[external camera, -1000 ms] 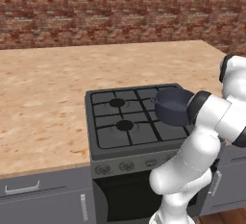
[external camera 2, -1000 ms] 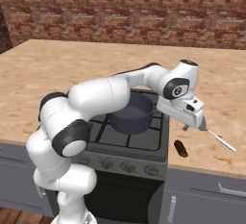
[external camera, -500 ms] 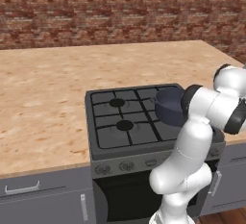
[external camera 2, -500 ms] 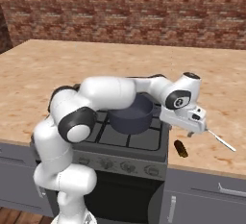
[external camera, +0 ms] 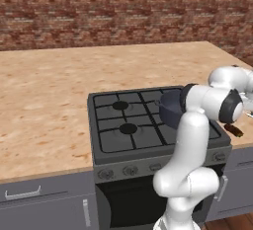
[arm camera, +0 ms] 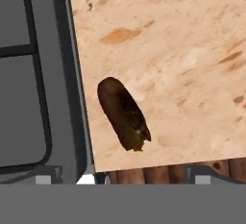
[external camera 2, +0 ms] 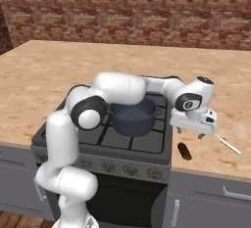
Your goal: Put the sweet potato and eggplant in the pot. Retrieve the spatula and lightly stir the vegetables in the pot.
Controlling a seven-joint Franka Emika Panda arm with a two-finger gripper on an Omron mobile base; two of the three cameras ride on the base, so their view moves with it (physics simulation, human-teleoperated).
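— What's in the pot at the moment?

— From my right base camera I see a dark blue-grey pot on the front right burner of the stove, and as far as I can see into it, the inside is bare; part of the near wall hides the bottom. In the left base view the arm covers most of it.

— And the vegetables?

— A dark brown oblong vegetable lies on the wooden table just right of the stove, close to the front edge. I take it for the eggplant, as it reads very dark. A spatula with a pale handle lies on the table farther right.

— The hand?

— My gripper hangs above that vegetable, touching nothing, with the fingers spread fully apart and empty.
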